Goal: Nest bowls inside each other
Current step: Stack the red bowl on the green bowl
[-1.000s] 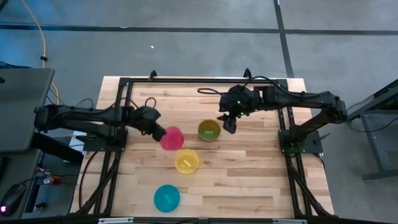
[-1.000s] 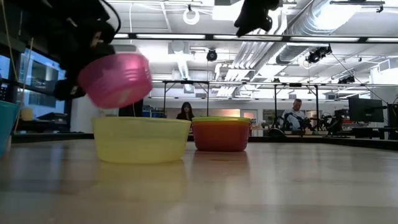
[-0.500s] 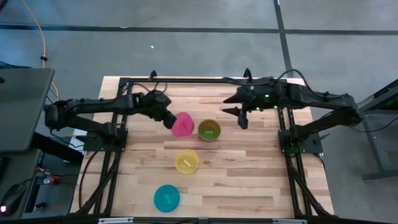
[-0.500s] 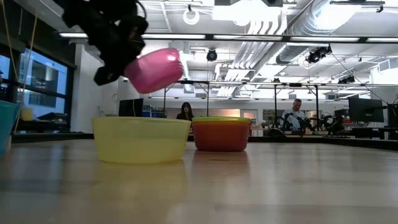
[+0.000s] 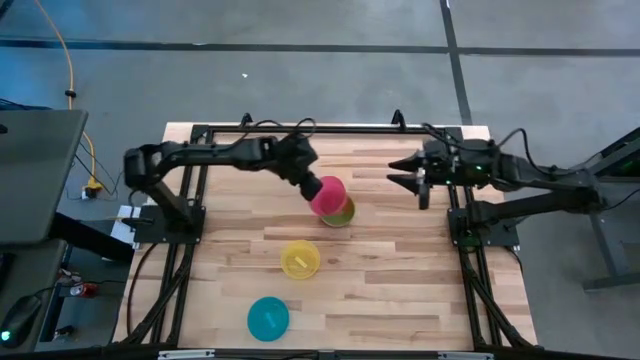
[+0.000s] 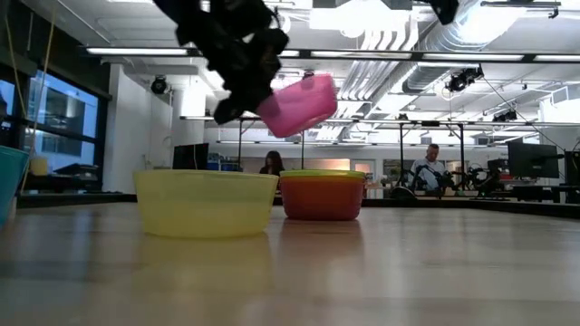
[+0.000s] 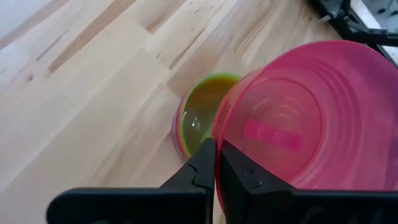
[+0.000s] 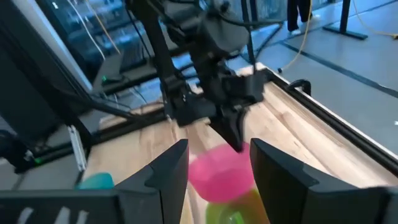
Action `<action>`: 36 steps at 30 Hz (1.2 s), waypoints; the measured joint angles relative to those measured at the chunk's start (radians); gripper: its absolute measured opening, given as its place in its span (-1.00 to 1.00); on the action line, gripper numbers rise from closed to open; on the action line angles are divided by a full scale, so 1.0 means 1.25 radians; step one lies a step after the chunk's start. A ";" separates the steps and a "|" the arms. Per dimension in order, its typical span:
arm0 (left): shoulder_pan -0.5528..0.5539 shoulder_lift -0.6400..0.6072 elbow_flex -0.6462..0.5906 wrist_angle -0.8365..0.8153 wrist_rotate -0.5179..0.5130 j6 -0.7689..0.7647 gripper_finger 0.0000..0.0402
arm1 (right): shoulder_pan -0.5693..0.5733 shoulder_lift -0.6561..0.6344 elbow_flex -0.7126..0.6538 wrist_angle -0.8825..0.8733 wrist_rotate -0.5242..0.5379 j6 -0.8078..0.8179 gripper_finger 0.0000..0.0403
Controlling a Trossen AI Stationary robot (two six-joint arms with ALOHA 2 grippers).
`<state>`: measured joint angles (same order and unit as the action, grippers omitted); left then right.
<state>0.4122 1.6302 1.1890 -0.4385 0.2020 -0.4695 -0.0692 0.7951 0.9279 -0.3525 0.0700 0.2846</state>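
Observation:
My left gripper (image 5: 312, 184) is shut on the pink bowl (image 5: 329, 194), which hangs tilted in the air just above a stack of bowls (image 5: 341, 212). That stack shows a green rim over an orange wall (image 6: 322, 195) and stands on its base on the table. A purple bowl I cannot make out. The yellow bowl (image 5: 300, 259) stands nearer the table's near edge, and the blue bowl (image 5: 268, 318) nearer still. My right gripper (image 5: 405, 180) is open, off to the right of the stack, touching nothing. My left gripper pinches the pink bowl's rim (image 7: 219, 138) between its two fingers, one inside the bowl and one outside. It comes slanting down from the table's left. The bowl is lifted clear and tilted (image 6: 297, 104), its far edge over the stack.
Black frame rails (image 5: 300, 130) run along the table's far edge and both sides. Bare wood lies to the right of the yellow and blue bowls (image 5: 400, 280). People show in the room far behind the table (image 6: 270, 163).
My left gripper has carried the pink bowl up and toward the table's right and far side, from beside the yellow bowl to above the green-rimmed stack, staying shut on it. My right gripper has drawn back from the stack toward the table's right edge.

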 joint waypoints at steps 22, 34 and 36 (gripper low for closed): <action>-0.015 0.241 0.216 -0.145 -0.007 0.050 -1.00 | 0.000 -0.162 -0.102 -0.022 0.028 0.013 -0.18; -0.027 0.247 0.216 -0.182 -0.067 0.057 -1.00 | -0.012 -0.162 -0.102 -0.034 0.029 0.002 -0.18; -0.029 0.247 0.216 -0.194 -0.078 0.059 -1.00 | -0.013 -0.162 -0.102 -0.038 0.029 0.002 -0.18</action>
<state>0.3753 1.9385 1.4593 -0.6806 0.1050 -0.3963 -0.0853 0.5930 0.8005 -0.3994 0.1066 0.2874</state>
